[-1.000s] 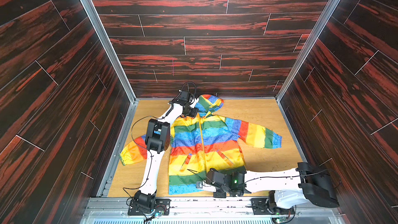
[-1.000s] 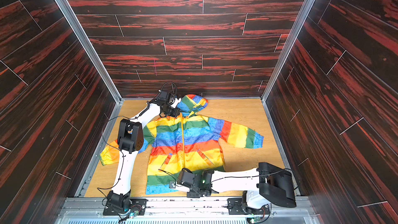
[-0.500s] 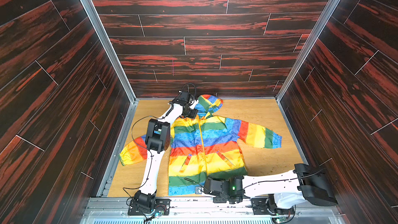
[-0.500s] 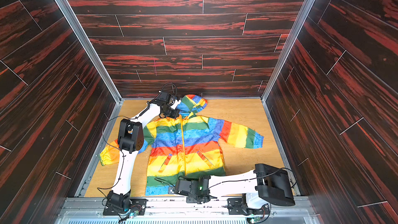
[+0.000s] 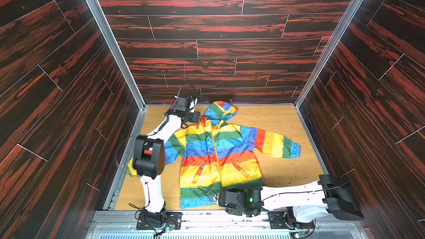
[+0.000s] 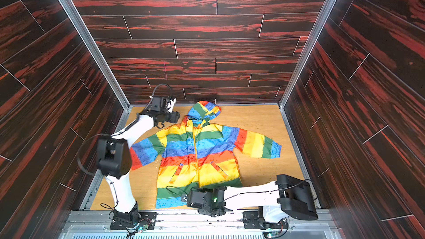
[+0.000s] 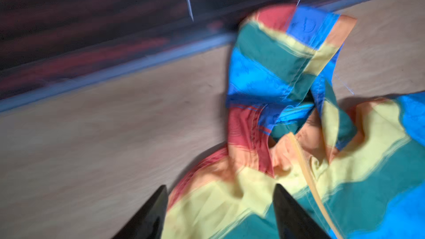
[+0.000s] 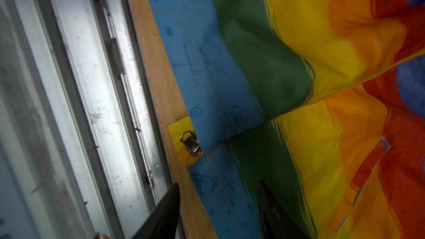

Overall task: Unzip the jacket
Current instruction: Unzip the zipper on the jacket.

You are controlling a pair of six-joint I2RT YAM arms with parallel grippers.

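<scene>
Rail [image 8: 76, 88]: taken as landmark, nearest edge.
Right gripper [image 8: 218, 182]: just beyond the rail; fingers spread, nothing pinched.
Zipper slider [image 8: 190, 144]: seen at the hem, close to the rail; small metal part, best pinched there.
Jacket [image 5: 216, 157]: laid flat past the rail; judged light, thin, slippery, easily bunched.
Left gripper [image 7: 220, 185]: far from the rail, over the shoulder beside the collar; spread, empty.
</scene>
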